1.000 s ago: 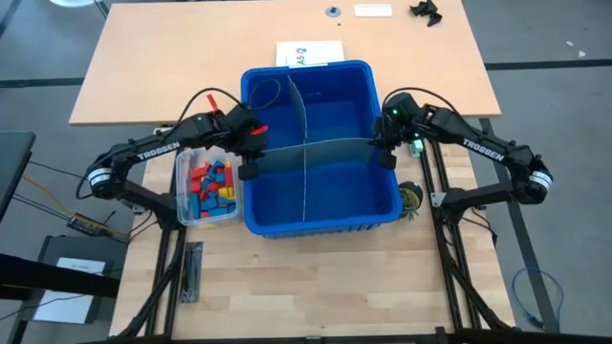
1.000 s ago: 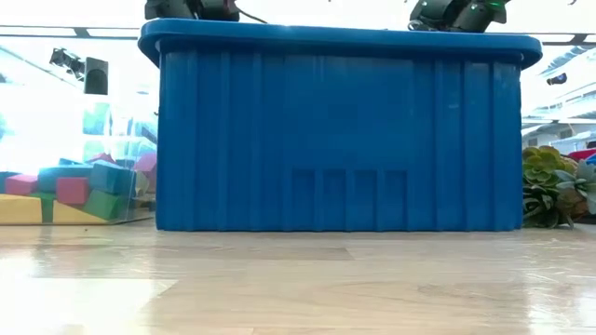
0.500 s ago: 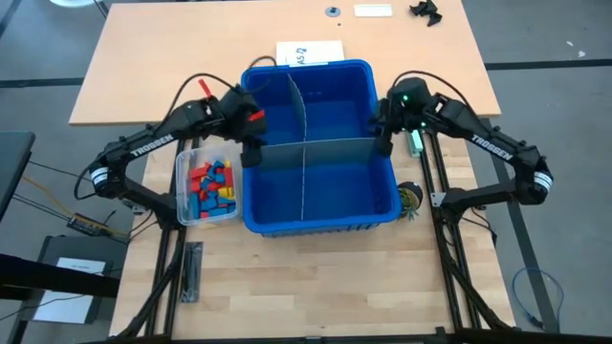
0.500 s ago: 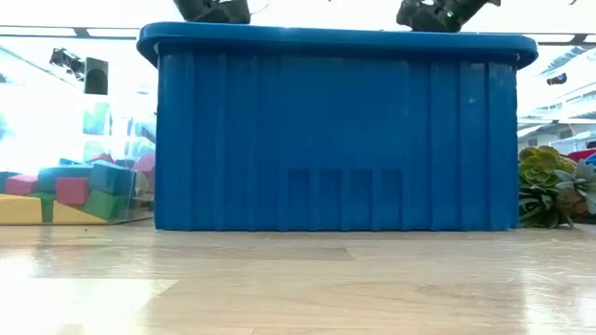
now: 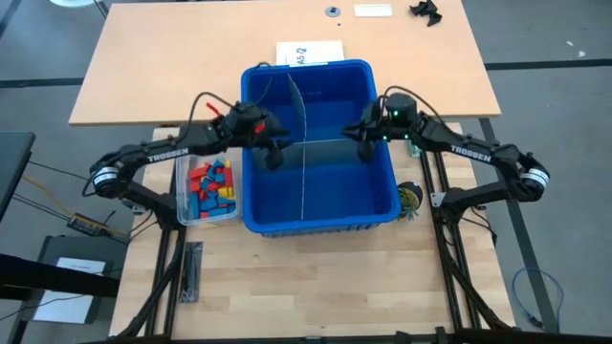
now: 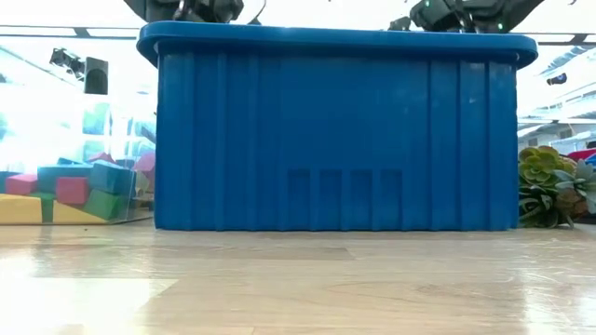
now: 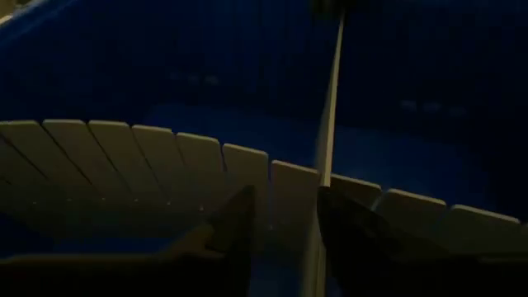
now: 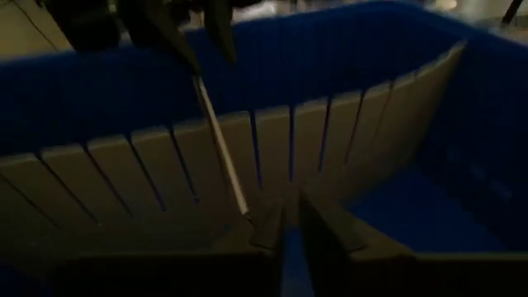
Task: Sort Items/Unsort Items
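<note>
We've got the blocks (image 5: 212, 184) piled in the clear tub at about 8 o'clock from our left gripper (image 5: 273, 156), so that arm's nearer. Left fingers stand apart over the divider (image 5: 320, 145); right gripper (image 5: 364, 143), nearly together, is beside its edge.

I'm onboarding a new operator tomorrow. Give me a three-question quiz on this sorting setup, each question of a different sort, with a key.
1. True or false: the toy blocks already lie in the blue bin.
2. Where do both grippers hover? A) over the clear container B) inside the bin at the crosswise grey divider C) over the paper sheet
3. Fill in: the dividers split the bin into ____ compartments.

Key: 1 false; 2 B, left gripper and right gripper; 3 four.
</note>
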You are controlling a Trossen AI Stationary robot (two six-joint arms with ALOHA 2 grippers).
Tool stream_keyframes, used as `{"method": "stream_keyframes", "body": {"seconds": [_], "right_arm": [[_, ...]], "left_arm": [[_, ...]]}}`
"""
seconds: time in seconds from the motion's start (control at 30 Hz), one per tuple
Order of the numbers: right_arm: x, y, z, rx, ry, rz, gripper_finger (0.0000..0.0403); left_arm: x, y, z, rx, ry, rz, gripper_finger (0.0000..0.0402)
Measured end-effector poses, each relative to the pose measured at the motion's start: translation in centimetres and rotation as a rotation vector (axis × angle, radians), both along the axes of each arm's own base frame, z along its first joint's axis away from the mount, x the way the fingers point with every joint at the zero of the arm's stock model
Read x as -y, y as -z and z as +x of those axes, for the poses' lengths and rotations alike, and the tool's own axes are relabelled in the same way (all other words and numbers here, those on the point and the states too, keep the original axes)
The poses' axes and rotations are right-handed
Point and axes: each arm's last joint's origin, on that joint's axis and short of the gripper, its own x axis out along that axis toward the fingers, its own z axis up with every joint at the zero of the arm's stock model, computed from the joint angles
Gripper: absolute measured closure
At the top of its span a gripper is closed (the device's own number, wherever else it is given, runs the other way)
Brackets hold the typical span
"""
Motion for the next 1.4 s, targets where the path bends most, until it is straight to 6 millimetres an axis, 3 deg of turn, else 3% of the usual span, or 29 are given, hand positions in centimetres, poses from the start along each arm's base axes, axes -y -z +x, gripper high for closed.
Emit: {"method": "stream_keyframes", "body": {"seconds": [0.13, 0.4, 0.57, 0.7, 0.93, 1.13, 1.4], "right_arm": [[-0.2, 2.4, -0.4, -0.068, 0.022, -0.003, 0.0399], [-0.4, 3.2, -0.5, -0.058, 0.034, -0.032, 0.0399], [-0.3, 1.6, -0.1, -0.028, 0.042, -0.023, 0.0399], [-0.8, -1.4, 0.2, 0.055, 0.024, -0.018, 0.0391], [-3.6, -2.5, 1.3, 0.098, -0.12, 0.072, 0.0387], [-7.0, -2.2, 3.0, 0.076, -0.228, 0.088, 0.0384], [-10.9, -2.1, 4.2, 0.054, -0.255, 0.062, 0.037]], "left_arm": [[0.2, 2.3, -0.3, 0.015, -0.02, -0.031, 0.0262], [0.3, 3.3, -0.6, 0.027, -0.039, -0.04, 0.0262], [0.2, 1.4, -0.3, 0.031, -0.047, -0.025, 0.0262], [0.8, -2.7, -0.4, 0.044, -0.042, 0.031, 0.0262], [4.0, -6.0, -1.2, -0.123, -0.095, 0.095, 0.0262], [7.1, -5.9, -2.5, -0.254, -0.161, 0.1, 0.0262], [10.5, -7.1, -4.5, -0.231, -0.16, 0.095, 0.0262]]}}
